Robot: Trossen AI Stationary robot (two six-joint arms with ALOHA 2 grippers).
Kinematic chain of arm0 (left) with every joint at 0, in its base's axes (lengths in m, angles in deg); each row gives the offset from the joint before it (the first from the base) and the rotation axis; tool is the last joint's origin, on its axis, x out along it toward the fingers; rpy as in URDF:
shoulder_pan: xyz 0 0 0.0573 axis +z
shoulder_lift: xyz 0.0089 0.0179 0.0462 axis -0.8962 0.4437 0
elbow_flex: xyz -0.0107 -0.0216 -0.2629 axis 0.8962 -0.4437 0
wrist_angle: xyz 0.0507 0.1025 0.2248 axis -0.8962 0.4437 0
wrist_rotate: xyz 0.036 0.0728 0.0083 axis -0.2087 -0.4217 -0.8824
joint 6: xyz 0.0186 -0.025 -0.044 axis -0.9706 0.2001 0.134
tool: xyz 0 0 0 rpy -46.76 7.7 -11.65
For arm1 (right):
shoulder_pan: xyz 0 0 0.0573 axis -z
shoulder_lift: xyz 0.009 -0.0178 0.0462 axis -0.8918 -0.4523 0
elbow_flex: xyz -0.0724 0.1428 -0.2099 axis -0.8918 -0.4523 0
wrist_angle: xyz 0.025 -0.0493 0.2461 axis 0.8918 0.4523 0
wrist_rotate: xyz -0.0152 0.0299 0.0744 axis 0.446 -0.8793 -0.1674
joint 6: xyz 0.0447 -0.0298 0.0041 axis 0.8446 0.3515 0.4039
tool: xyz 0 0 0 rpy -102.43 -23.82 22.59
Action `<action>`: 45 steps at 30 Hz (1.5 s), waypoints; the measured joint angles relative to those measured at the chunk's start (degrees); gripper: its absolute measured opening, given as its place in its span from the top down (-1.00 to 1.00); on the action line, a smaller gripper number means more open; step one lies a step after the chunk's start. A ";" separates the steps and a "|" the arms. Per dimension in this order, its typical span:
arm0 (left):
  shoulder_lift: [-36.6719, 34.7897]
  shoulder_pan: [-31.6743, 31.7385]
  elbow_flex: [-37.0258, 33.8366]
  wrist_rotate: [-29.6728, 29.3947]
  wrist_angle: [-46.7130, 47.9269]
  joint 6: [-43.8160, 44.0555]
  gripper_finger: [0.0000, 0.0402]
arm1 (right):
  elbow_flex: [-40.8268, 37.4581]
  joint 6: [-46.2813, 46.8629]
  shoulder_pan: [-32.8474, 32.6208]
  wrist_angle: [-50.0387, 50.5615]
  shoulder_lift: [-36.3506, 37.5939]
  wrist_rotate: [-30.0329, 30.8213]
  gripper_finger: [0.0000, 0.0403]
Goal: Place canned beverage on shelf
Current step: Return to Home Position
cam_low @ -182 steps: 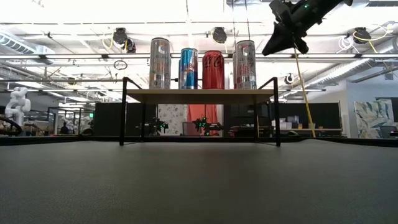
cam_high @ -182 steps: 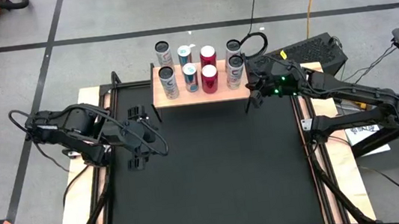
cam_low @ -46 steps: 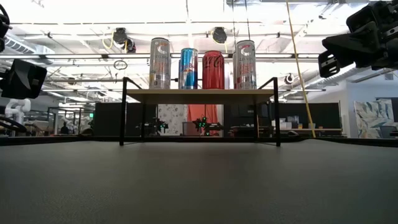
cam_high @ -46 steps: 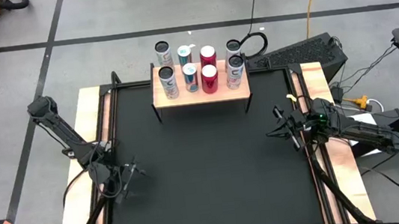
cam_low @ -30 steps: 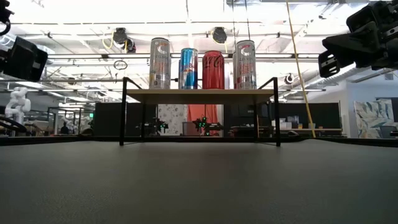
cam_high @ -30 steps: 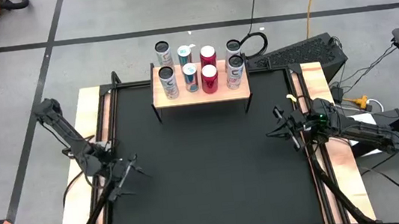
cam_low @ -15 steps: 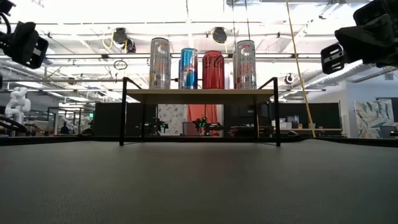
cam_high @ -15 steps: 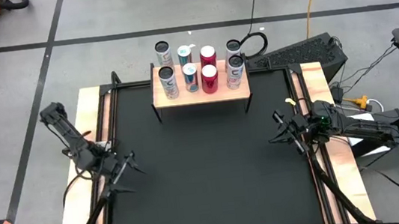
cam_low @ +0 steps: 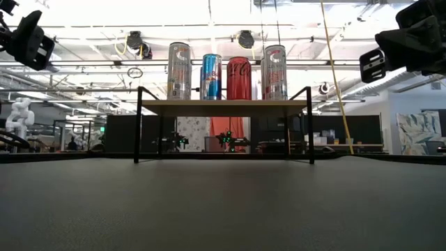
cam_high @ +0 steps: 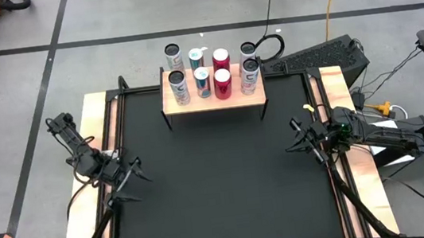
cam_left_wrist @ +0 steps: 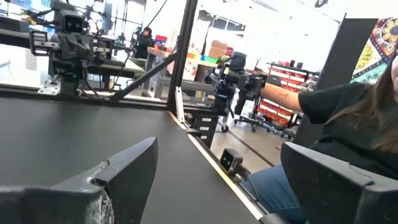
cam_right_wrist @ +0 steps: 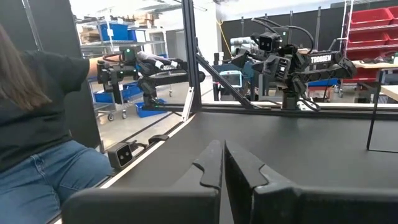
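Observation:
The shelf (cam_high: 212,100), a light-wood board on thin black legs, stands at the far edge of the black mat (cam_high: 220,190). Several cans stand upright on their bases on the board, in two rows: silver (cam_high: 179,88), blue (cam_high: 202,82), red (cam_high: 222,84) and silver (cam_high: 250,75) in front. The low view shows the shelf (cam_low: 223,106) with the red can (cam_low: 239,78) among them. My left gripper (cam_high: 128,180) hovers open and empty over the mat's left edge, and it also shows in the left wrist view (cam_left_wrist: 217,180). My right gripper (cam_high: 292,145) hovers shut and empty over the mat's right edge, and it also shows in the right wrist view (cam_right_wrist: 223,163).
A person sits beside the table and shows in both wrist views (cam_left_wrist: 348,130) (cam_right_wrist: 37,118). A black keyboard-like device (cam_high: 333,55) lies off the table's far right corner. Wooden strips (cam_high: 94,172) border the mat on the left and right.
My left gripper has drawn back toward the table's left and near edges and come down, staying open. My right gripper has moved away from the shelf toward the near edge. The cans and the shelf have not moved.

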 joint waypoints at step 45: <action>0.98 0.11 0.00 0.01 2.42 -0.01 -0.71 | -1.50 -0.44 0.07 -2.58 0.00 0.20 1.00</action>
